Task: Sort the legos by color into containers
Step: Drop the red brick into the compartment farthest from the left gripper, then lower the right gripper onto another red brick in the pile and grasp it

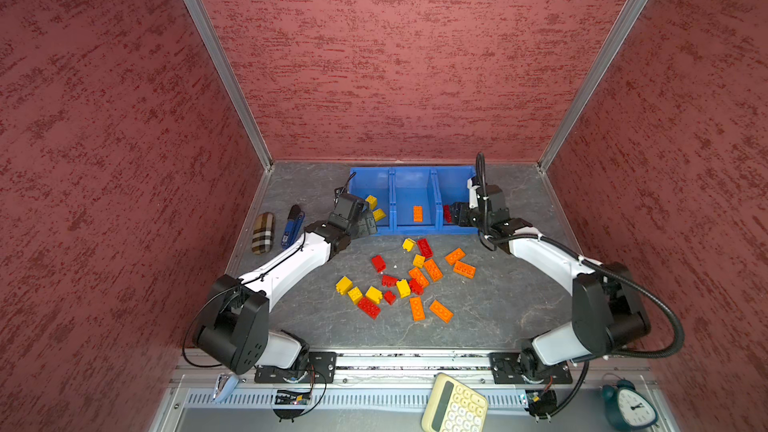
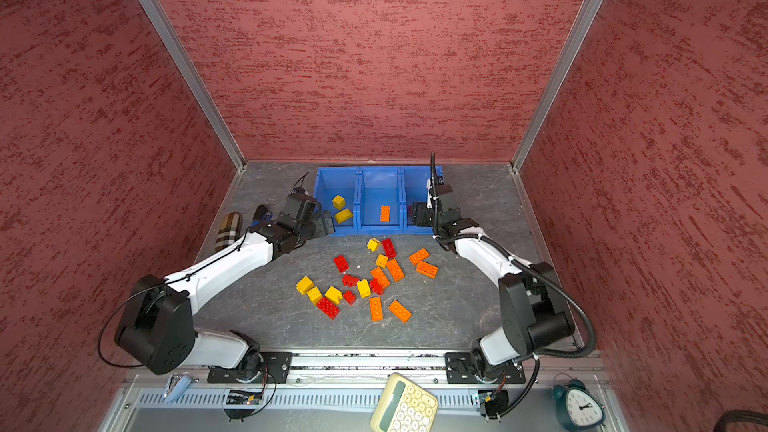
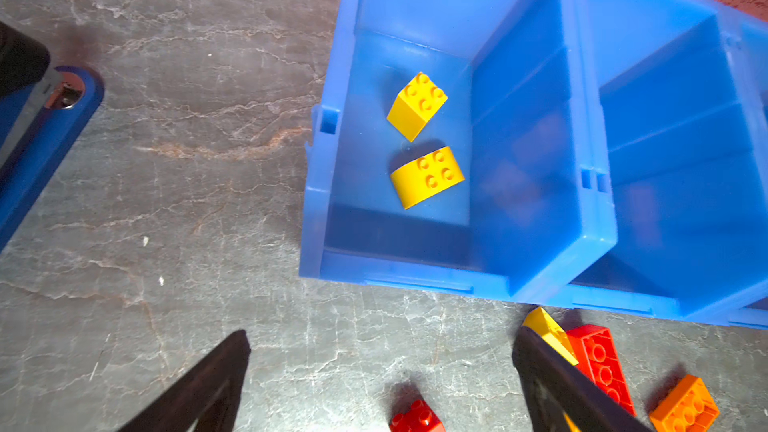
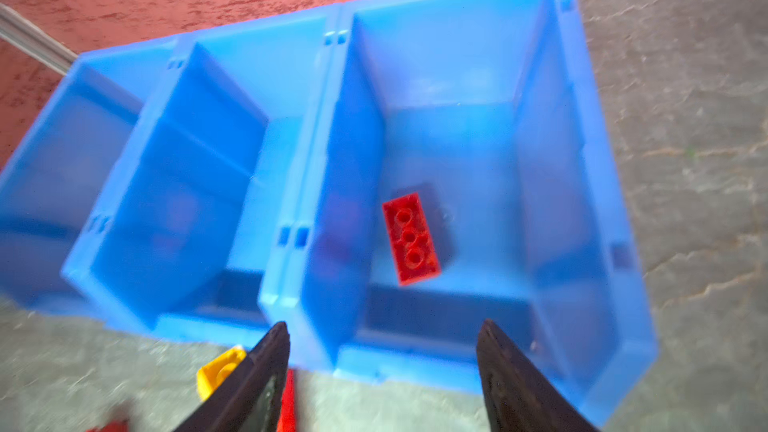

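Observation:
Three joined blue containers (image 1: 413, 172) stand in a row at the back of the table. The left one holds two yellow legos (image 3: 417, 105), the middle one an orange brick (image 1: 417, 213). A red brick (image 4: 411, 238) is in the right one, free of any jaw. My right gripper (image 4: 384, 325) hangs open over that bin's front lip, with nothing between its fingers. My left gripper (image 3: 382, 334) is open and empty, just in front of the left bin. Several loose yellow, orange and red legos (image 1: 407, 280) lie scattered mid-table in both top views.
A plaid case (image 1: 263, 233) and a blue hand tool (image 1: 293, 224) lie left of the bins, close to my left arm. A calculator (image 1: 455, 405) and a clock (image 1: 629, 405) sit on the front ledge. Red walls close in three sides.

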`<state>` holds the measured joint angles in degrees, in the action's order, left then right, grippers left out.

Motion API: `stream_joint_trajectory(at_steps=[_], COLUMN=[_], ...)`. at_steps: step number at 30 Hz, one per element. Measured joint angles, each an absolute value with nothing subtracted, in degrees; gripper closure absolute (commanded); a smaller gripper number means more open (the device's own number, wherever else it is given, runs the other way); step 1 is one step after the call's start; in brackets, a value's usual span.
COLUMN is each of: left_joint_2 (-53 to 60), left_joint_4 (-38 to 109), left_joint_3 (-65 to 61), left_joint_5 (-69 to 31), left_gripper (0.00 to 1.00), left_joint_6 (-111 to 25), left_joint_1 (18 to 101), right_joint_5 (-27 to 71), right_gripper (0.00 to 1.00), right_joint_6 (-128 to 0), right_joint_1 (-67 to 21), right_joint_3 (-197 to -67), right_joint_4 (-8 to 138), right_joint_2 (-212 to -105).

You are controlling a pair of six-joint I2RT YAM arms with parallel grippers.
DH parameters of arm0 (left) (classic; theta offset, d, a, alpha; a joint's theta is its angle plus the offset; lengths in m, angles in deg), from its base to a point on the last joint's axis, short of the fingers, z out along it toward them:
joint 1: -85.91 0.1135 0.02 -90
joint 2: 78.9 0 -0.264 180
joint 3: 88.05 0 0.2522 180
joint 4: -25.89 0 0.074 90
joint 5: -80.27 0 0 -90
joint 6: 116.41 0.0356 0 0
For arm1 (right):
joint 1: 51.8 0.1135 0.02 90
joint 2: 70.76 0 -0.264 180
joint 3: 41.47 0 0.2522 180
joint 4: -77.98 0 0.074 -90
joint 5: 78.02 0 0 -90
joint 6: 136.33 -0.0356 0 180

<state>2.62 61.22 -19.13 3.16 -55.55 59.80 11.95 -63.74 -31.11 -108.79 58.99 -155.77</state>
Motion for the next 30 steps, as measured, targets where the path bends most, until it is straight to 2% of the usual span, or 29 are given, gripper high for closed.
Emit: stream_joint_trajectory(at_steps=[10,20,30], left_joint_2=[5.5,6.3,7.4], left_joint_4=[60.1,60.1,60.4], left_joint_3=[-19.1,-18.6,-18.2], left_joint_5=[2.1,1.9,1.9], left_gripper=[0.01,0.01,0.01], left_joint_6=[-55.5,-55.5,-56.0], left_joint_1=[59.8,59.8,59.8], right_joint_5=[11.9,10.6,8.0], right_gripper=[0.23,0.28,0.43], right_joint_6=[-68.7,-65.0,-66.1], right_joint_1=[-18.8,-13.6,-13.4], right_joint_3=[-104.8,-107.5,-113.1], right_joint_4=[52.3,45.4,47.8], right_joint_2=[-152.4,-163.7,-170.8])
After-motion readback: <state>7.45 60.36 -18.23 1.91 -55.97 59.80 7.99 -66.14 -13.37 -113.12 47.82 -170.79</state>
